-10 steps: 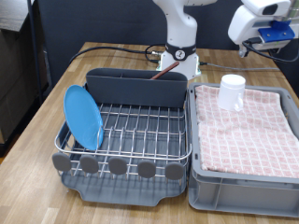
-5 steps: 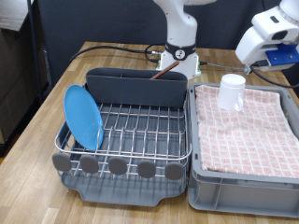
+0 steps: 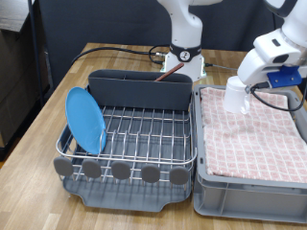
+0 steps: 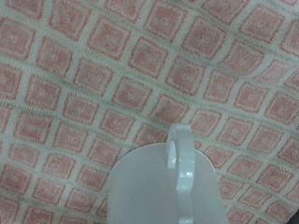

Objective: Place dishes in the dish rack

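The light-blue plate (image 3: 84, 120) stands on edge in the left side of the silver wire dish rack (image 3: 134, 134). The white cup (image 3: 237, 94) stands on the pink checkered cloth (image 3: 259, 129) at the crate's far left corner. My gripper (image 3: 252, 87) hangs just to the right of the cup in the exterior view, close above the cloth. The wrist view shows the cup (image 4: 154, 187) with its handle (image 4: 182, 154) from above on the cloth; no fingers show there. The wooden spoon is in the rack's dark grey caddy.
The rack's dark grey caddy (image 3: 139, 88) runs along its far edge and round dark discs (image 3: 120, 171) along its near edge. The grey crate (image 3: 251, 199) sits right of the rack. The robot base (image 3: 182, 59) and cables lie behind on the wooden table (image 3: 43, 120).
My gripper has come down from the upper right of the exterior view to beside the cup. The cup, plate and rack have not moved.
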